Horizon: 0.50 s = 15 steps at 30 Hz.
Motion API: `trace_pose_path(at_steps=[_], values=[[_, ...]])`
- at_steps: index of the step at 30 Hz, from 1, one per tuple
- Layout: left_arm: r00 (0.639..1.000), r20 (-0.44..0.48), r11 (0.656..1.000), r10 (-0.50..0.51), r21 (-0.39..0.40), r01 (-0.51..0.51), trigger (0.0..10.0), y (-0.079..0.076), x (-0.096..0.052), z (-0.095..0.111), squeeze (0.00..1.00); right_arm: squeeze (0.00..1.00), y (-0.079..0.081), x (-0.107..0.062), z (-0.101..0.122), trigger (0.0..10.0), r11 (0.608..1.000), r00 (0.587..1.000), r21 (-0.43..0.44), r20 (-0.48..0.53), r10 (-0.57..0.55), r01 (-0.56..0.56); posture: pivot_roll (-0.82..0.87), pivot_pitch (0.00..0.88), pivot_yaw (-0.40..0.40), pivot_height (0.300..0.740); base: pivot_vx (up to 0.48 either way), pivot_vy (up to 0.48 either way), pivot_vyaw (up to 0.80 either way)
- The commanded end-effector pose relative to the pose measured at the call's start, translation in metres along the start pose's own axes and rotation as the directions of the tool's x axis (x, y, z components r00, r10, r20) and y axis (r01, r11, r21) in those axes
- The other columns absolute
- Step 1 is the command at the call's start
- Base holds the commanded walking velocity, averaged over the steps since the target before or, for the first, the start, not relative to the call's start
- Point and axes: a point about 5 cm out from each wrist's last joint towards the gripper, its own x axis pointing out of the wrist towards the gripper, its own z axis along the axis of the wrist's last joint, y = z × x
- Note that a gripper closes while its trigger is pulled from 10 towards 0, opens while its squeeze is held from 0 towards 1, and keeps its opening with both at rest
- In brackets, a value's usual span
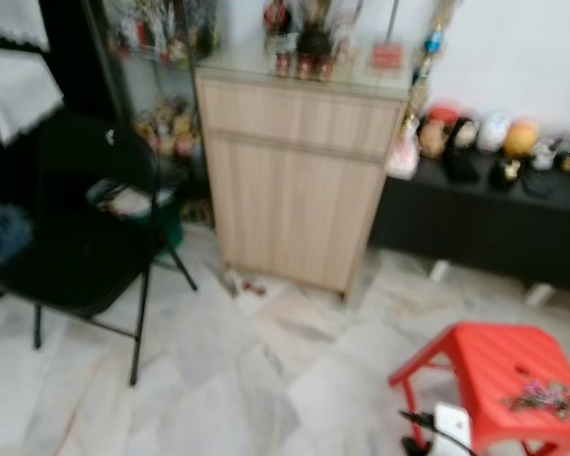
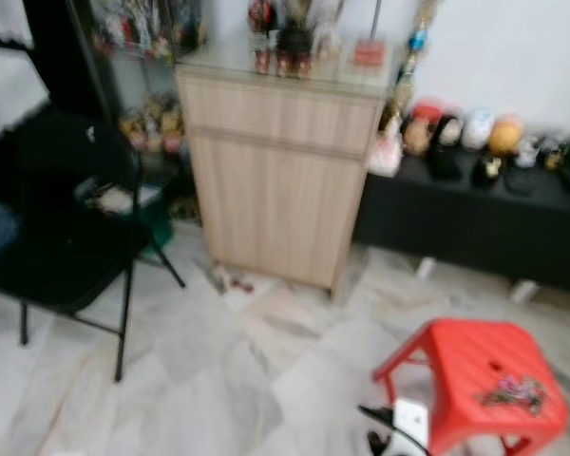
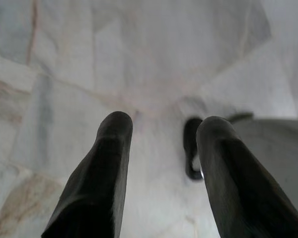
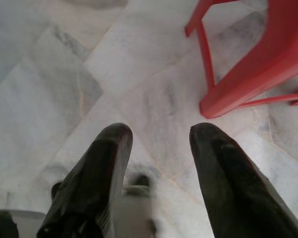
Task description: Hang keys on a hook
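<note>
Keys (image 1: 543, 394) lie on the red plastic stool (image 1: 475, 356), right of the wooden cabinet (image 1: 294, 180). Left gripper (image 3: 161, 131) and right gripper (image 4: 159, 134) hang over marble floor (image 1: 228, 380), jaws apart, holding nothing.

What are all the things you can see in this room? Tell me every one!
keys: one small bunch, mixed dark colours, lying on top of the stool
stool: one, red plastic, on the floor at the robot's right
cabinet: one, light wood, against the wall ahead
ornaments: several, too blurred to count, on top of the cabinet
folding chair: one, black, left of the cabinet
low bench: one, black, right of the cabinet
figurines: a row, mixed colours, on the low bench
floor: pale marble tiles
left gripper: black fingers apart, pointing down at the floor
right gripper: black fingers apart, above the floor near a stool leg
</note>
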Motion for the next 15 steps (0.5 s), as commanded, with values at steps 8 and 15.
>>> trace_pose_path(at_steps=[8, 15], values=[[1.000, 0.016, 1.000, -0.016, -0.004, 0.016, 10.0, -0.005, 0.003, 0.007, 0.00, 0.00, -0.026, -0.004, 0.005, 10.0, 0.998, 0.998, 0.030, 0.019, -0.055, 0.054, 0.16, 0.000, -0.065, 0.736, 0.000, -0.322, -0.40], [1.000, 0.011, 1.000, -0.016, -0.004, 0.016, 10.0, -0.003, 0.003, 0.007, 0.00, 0.00, -0.032, -0.006, 0.006, 10.0, 0.996, 0.997, 0.062, 0.037, -0.065, 0.063, 0.15, 0.000, -0.037, 0.736, 0.000, -0.284, 0.00]])
